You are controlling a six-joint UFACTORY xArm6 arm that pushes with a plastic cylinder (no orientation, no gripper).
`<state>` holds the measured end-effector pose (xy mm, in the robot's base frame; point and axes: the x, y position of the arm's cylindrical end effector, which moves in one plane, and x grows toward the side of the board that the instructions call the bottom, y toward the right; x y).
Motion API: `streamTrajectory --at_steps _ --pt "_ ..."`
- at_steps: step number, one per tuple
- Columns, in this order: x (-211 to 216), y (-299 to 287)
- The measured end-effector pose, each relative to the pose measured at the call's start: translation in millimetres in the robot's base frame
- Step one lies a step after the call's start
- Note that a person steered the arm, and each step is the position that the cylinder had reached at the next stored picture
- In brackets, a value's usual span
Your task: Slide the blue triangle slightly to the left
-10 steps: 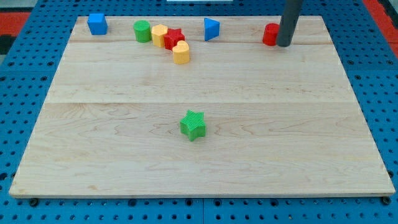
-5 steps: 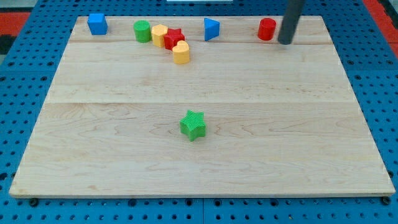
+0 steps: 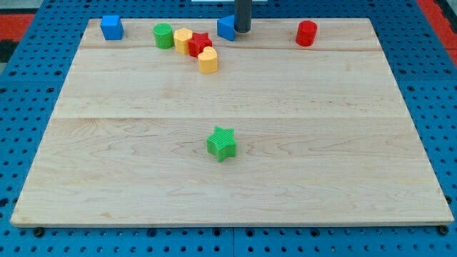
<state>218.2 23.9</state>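
The blue triangle lies at the view's top, a little left of centre, on the wooden board. My tip stands right against its right side, touching it. The dark rod rises out of the view's top edge.
A blue cube sits at the top left. A green cylinder, a yellow block, a red star and a yellow heart-like block cluster left of the triangle. A red cylinder is at top right. A green star sits mid-board.
My tip moved left from beside the red cylinder to the blue triangle's right side. The triangle has shifted a little left and up.
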Motion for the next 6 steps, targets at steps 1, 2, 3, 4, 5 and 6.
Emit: streamTrajectory --at_steps 1,2,3,4,5,6 --pt "1 0" --pt "5 0" --pt "19 0" --pt "20 0" --pt "31 -14" --pt "48 -28"
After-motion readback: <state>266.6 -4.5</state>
